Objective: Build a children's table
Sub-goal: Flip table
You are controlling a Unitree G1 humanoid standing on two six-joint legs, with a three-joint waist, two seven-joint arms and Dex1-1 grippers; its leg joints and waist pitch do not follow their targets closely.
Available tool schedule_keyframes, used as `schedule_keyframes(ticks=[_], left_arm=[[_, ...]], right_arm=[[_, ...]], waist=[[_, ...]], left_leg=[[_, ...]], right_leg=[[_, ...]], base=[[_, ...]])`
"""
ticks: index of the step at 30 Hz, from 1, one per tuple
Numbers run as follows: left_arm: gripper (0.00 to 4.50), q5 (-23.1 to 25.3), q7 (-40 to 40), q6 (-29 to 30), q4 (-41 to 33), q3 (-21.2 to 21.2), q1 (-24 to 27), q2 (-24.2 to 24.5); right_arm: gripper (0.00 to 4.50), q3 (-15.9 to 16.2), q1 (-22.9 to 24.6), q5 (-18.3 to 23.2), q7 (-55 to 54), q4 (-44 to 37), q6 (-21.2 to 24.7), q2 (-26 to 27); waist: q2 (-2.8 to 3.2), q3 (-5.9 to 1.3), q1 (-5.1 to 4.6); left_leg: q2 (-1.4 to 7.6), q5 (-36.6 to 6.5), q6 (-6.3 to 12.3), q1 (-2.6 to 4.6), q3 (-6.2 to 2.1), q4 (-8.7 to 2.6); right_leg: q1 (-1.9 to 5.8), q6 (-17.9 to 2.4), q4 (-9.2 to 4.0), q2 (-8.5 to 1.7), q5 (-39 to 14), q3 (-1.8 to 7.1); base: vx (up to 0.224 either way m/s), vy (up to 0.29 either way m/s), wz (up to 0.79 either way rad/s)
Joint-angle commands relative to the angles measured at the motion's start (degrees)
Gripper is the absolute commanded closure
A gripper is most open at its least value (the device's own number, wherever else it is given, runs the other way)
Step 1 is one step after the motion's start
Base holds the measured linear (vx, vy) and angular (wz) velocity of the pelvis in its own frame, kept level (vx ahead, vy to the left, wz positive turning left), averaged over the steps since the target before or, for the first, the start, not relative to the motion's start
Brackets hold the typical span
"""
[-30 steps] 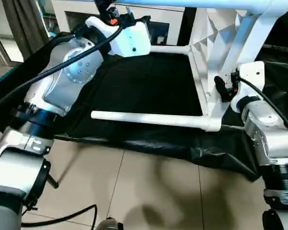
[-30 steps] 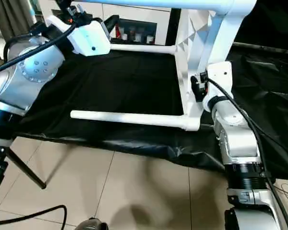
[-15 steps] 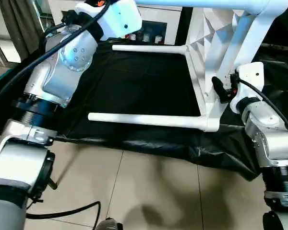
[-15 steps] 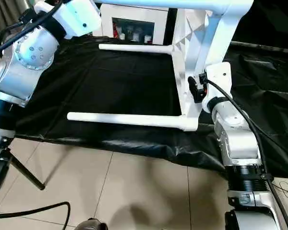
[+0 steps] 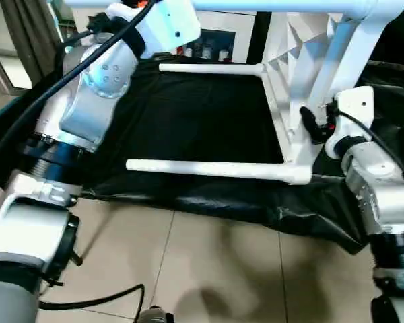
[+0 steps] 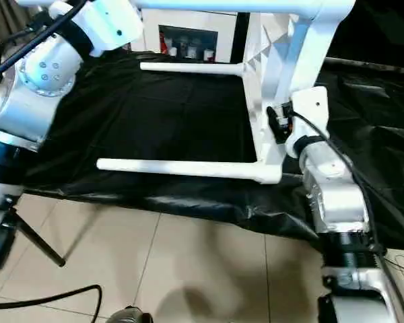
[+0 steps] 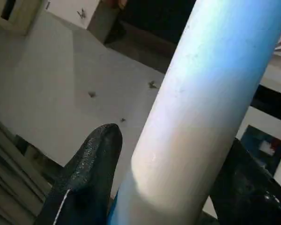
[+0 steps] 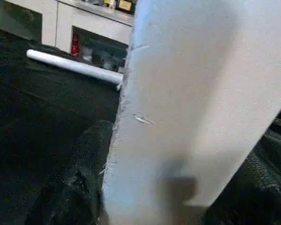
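Leg (image 7: 187, 122) between left fingers (image 7: 91, 168)

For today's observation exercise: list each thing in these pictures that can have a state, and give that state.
tabletop: standing on edge on the black cloth, ribbed underside showing.
lower legs: two, socketed, sticking out level.
top leg: between the left gripper's fingers.
left gripper: around the top leg.
right gripper: shut on the tabletop's edge.
black cloth: spread, wrinkled at its front edge.
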Motion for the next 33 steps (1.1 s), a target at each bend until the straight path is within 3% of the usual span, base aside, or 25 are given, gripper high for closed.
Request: schedule_keyframes(ticks=[1,3,4,8,10,12,13,16,18,20,21,23,24,26,30,33], left_arm=[[1.99,-10.2,0.7,3.0,-0.2,5.7,0.1,-3.7],[2.0,-10.8,1.3,3.3,0.1,6.6,-0.1,-4.0],[2.0,-12.5,2.3,4.3,0.4,8.4,-0.5,-4.9],[2.0,-18.1,5.4,8.7,-0.2,14.9,-1.0,-8.9],[2.0,-22.0,7.4,11.3,-0.5,19.0,-1.6,-11.2],[2.0,-22.9,8.1,12.0,-0.5,20.3,-1.7,-11.9],[2.0,-24.1,8.6,12.8,-0.5,21.8,-1.6,-12.7],[2.0,-26.2,10.0,14.4,-1.0,24.3,-0.7,-14.6],[2.0,-26.5,10.4,15.0,-1.3,24.8,-0.1,-15.2],[2.0,-25.2,10.9,16.5,-2.7,25.2,1.9,-16.7],[2.0,-24.7,11.3,17.1,-3.2,25.0,2.9,-17.1],[2.0,-22.2,12.2,17.7,-4.6,22.8,6.2,-17.0],[2.0,-22.2,12.2,17.7,-4.6,22.8,6.2,-17.0],[2.0,-21.7,12.7,17.9,-4.7,22.3,7.2,-16.5],[2.11,-21.3,12.6,17.2,-4.4,22.1,7.7,-15.8],[2.23,-20.6,11.9,16.7,-4.8,21.4,8.2,-14.8]], right_arm=[[1.98,1.0,-3.1,-1.5,4.8,1.3,-2.2,-2.6],[2.0,0.8,-4.1,-1.8,5.0,2.1,-2.7,-3.4],[2.01,0.5,-5.6,-2.1,5.2,3.1,-3.2,-4.5],[2.05,0.5,-11.2,-3.6,6.5,7.6,-6.1,-8.5],[2.05,0.9,-16.0,-4.9,7.5,11.9,-8.7,-11.0],[2.05,1.0,-18.3,-5.5,7.8,14.0,-10.0,-11.9],[2.05,1.2,-22.5,-6.0,8.5,17.7,-11.9,-13.1],[2.05,2.2,-29.5,-7.2,9.8,23.3,-15.0,-14.7],[2.05,2.6,-32.0,-7.7,10.6,25.2,-16.0,-15.1],[2.05,4.0,-37.4,-8.6,13.4,29.8,-18.7,-15.8],[2.05,4.5,-39.2,-9.0,14.7,31.5,-19.8,-16.0],[1.65,6.5,-43.1,-10.4,18.8,35.5,-23.3,-15.9],[1.65,6.5,-43.1,-10.4,18.8,35.5,-23.3,-15.9],[1.53,6.9,-44.8,-11.1,19.4,38.0,-25.4,-15.4],[1.17,7.1,-45.8,-11.6,19.0,39.9,-28.4,-14.7],[0.82,6.3,-46.9,-11.1,18.9,43.2,-34.7,-13.7]], waist=[[-0.62,-4.25,0.05],[-0.79,-4.34,0.05],[-0.78,-4.33,0.22],[-0.68,-4.5,0.65],[-0.56,-4.62,1.05],[-0.41,-4.55,1.26],[-0.48,-4.44,1.32],[-0.09,-4.54,1.2],[-0.01,-4.72,0.87],[-0.75,-4.76,0.39],[-0.81,-4.7,0.43],[-1.38,-4.57,0.45],[-1.25,-4.52,0.42],[-1.71,-4.42,0.36],[-1.65,-4.26,0.38],[-1.7,-4.51,0.35]], left_leg=[[4.07,-12.7,-1.87,1.81,-2.39,-4.53],[3.88,-11.2,-0.9,1.57,-2.32,-4.3],[3.75,-9.5,0.47,1.38,-2.14,-4.0],[3.59,-6.3,2.81,1.29,-1.78,-3.47],[3.47,-5.7,3.8,1.29,-1.64,-3.15],[3.43,-5.9,4.45,1.15,-1.63,-3.06],[3.45,-6.1,4.81,1.08,-1.62,-3.05],[3.6,-6.8,4.99,0.99,-1.85,-3.0],[3.93,-7.3,4.94,1.1,-2.09,-2.95],[3.98,-6.5,5.64,0.69,-2.15,-2.69],[3.87,-6.3,6.09,0.56,-2.02,-2.61],[4.06,-6.2,7.29,0.41,-1.87,-2.34],[4.09,-6.5,7.43,0.42,-1.94,-2.3],[4.14,-6.3,7.23,0.47,-1.87,-2.35],[4.3,-7.7,5.8,0.79,-1.97,-2.62],[4.44,-7.8,4.56,0.97,-2.05,-2.62]], right_leg=[[2.33,-12.3,-4.61,-4.39,-7.5,2.91],[2.61,-12.7,-4.5,-4.4,-7.3,2.84],[2.64,-12.8,-4.53,-4.46,-7.7,2.84],[2.58,-13.8,-4.37,-4.26,-7.1,2.64],[2.46,-14.2,-4.31,-4.15,-7.1,2.59],[2.35,-14.4,-4.38,-4.02,-8.0,2.47],[2.29,-14.1,-4.43,-4.03,-8.5,2.49],[2.12,-14.9,-4.23,-3.7,-8.2,2.21],[1.91,-15.4,-3.93,-3.63,-6.0,2.13],[2.1,-16.4,-3.53,-3.77,-3.6,2.01],[2.11,-16.3,-3.62,-3.7,-3.4,2.04],[1.94,-16.4,-3.55,-3.97,-3.4,2.14],[1.88,-16.3,-3.54,-4.02,-4.0,2.15],[1.75,-15.7,-3.56,-3.84,-4.6,2.23],[1.44,-15.3,-3.65,-3.67,-5.1,2.26],[1.32,-15.6,-3.23,-3.73,-2.5,2.24]], base=[[0.0,0.0,0.0],[0.0,0.0,0.0],[0.0,0.0,0.0],[0.0,0.0,0.0],[0.0,0.0,0.0],[0.0,0.0,0.0],[0.0,0.0,0.0],[0.0,0.0,0.0],[0.0,0.0,0.0],[0.0,0.0,0.0],[0.0,0.0,0.0],[0.0,0.0,0.0],[0.0,0.0,0.0],[0.0,0.0,0.0],[0.0,0.0,0.0],[0.0,0.0,0.0]])
